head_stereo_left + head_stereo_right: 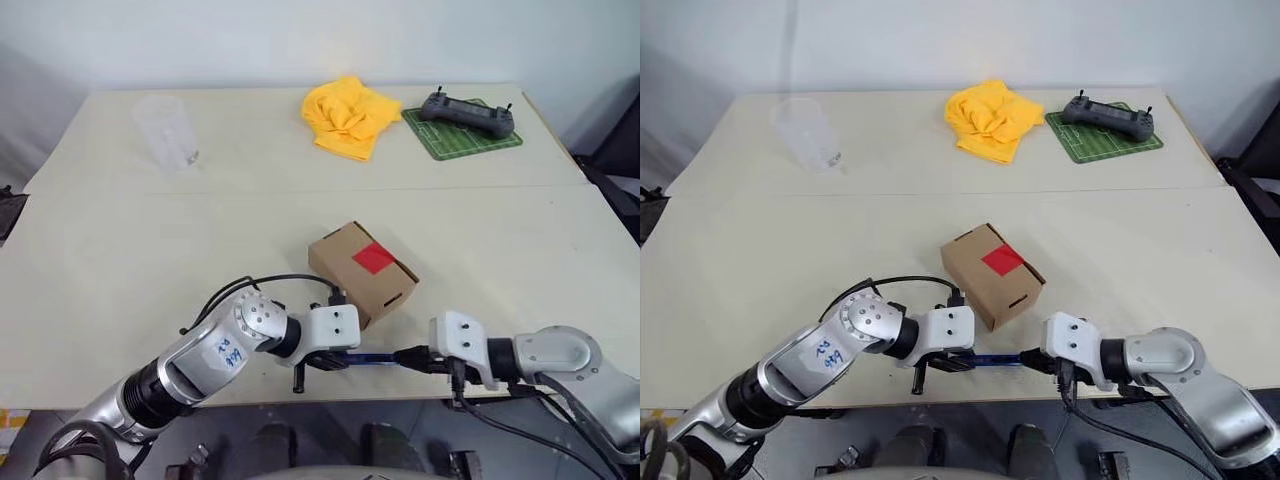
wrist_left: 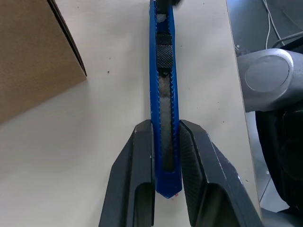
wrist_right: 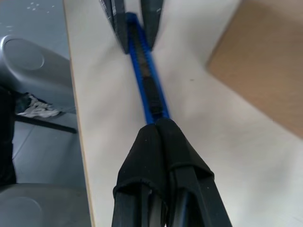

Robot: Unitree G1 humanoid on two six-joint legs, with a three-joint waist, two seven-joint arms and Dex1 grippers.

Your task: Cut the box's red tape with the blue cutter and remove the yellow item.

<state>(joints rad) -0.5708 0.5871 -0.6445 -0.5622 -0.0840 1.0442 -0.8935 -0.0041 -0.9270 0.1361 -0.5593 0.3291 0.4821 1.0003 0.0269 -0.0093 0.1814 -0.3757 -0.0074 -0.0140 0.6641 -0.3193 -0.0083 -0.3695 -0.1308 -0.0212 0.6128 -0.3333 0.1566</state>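
Showing no readable writing — blue cutter (image 2: 164,94)

box (image 1: 362,272) mid-table, cutter (image 1: 378,357) before it, perhaps touching table

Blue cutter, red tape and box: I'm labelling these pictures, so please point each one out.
blue cutter (image 2: 164,94), left wrist view, on its blade track below the black slider.
red tape (image 1: 376,257), left eye view, middle of the square.
box (image 1: 338,258), left eye view, bare cardboard top beside the tape.

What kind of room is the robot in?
Probably a robot test lab: a plain cream table against a bare wall, holding practice props such as a small brown cardboard box and a black handheld controller on a green mat.
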